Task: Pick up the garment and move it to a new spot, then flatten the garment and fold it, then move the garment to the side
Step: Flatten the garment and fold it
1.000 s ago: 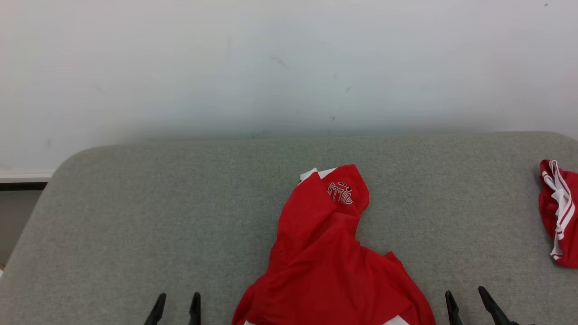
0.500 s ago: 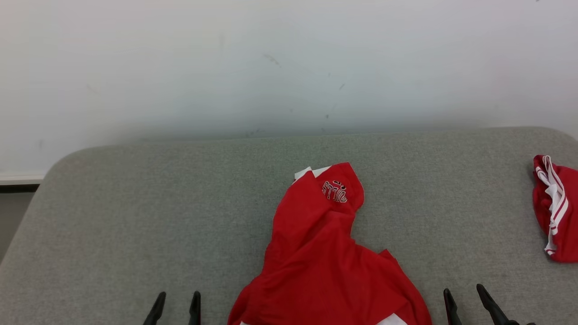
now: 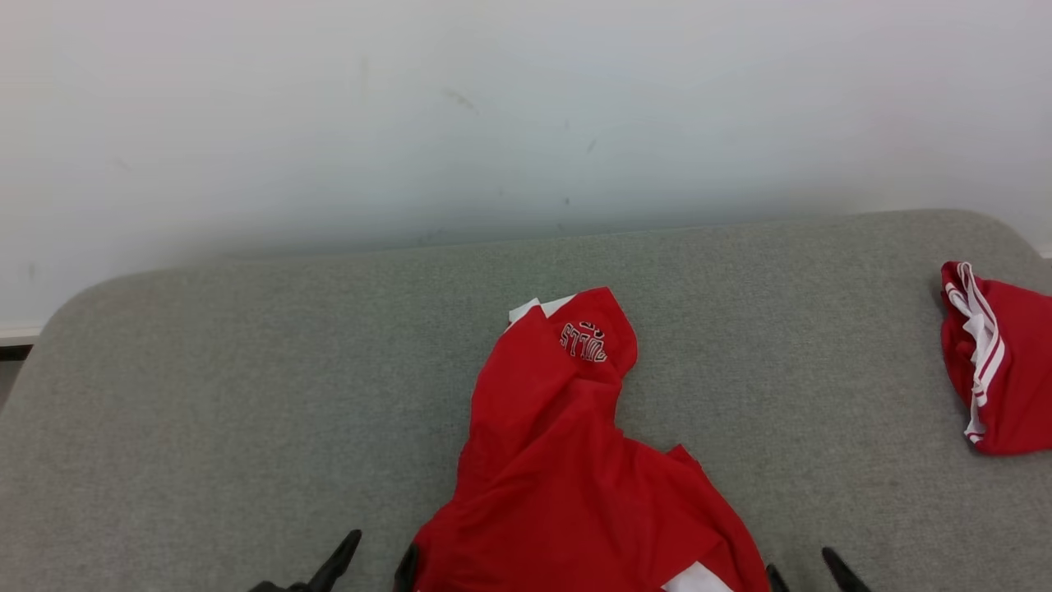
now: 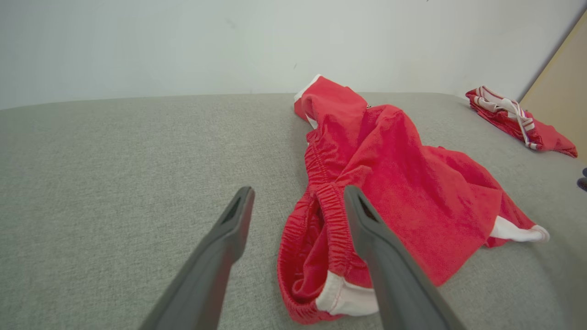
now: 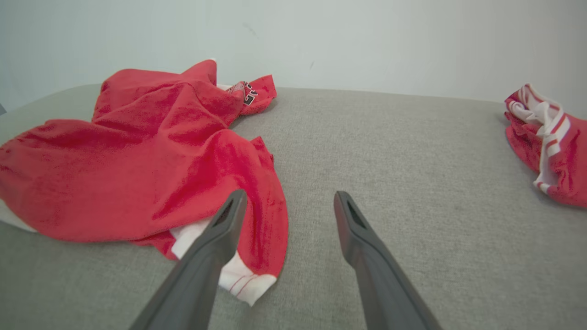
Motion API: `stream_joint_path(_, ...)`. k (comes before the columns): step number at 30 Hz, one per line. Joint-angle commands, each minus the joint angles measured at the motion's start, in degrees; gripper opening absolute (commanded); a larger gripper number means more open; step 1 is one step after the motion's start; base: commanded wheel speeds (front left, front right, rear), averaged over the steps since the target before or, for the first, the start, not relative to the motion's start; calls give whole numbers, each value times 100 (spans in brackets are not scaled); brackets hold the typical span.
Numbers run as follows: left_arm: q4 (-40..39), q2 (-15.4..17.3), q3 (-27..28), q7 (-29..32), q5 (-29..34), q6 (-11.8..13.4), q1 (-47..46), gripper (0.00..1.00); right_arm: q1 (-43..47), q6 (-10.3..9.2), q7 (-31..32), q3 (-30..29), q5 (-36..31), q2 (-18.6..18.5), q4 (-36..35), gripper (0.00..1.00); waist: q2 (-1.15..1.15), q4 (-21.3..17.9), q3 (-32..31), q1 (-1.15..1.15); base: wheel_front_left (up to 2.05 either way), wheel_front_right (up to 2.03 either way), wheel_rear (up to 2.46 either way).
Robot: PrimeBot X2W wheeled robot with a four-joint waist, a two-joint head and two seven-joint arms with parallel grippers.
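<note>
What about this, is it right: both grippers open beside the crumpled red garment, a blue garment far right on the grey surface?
Not blue: the far-right garment is red with white stripes, as the head view shows. The left gripper and right gripper are indeed open beside the crumpled red garment.

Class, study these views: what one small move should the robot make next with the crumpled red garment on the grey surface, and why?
Probably ease the left pincer forward and down over the elastic waistband, ready to close. It and the right pincer stand open, holding nothing; the red garment lies crumpled, its waistband just ahead between the left fingers.
</note>
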Motion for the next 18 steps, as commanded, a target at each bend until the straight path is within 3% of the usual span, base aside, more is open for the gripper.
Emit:
stream_joint_path(1,-87,125,-61,108,-106,-19,-40,100,92,-15,76,132,86,-104,24,100,0,-30,25,0,0,0,0)
stream_joint_path(7,-699,806,-457,996,-632,-19,125,100,131,-15,543,909,574,-542,-41,100,0,-147,209,0,0,0,0)
stream_joint_path(13,-1147,1274,-770,1718,-1095,-20,234,100,-124,-15,660,1280,810,-530,168,100,0,-194,359,0,0,0,0)
stream_joint_path(18,-1278,1454,-946,1981,-1294,-20,121,100,-323,-15,580,1409,934,-457,444,100,0,-158,441,0,0,0,0)
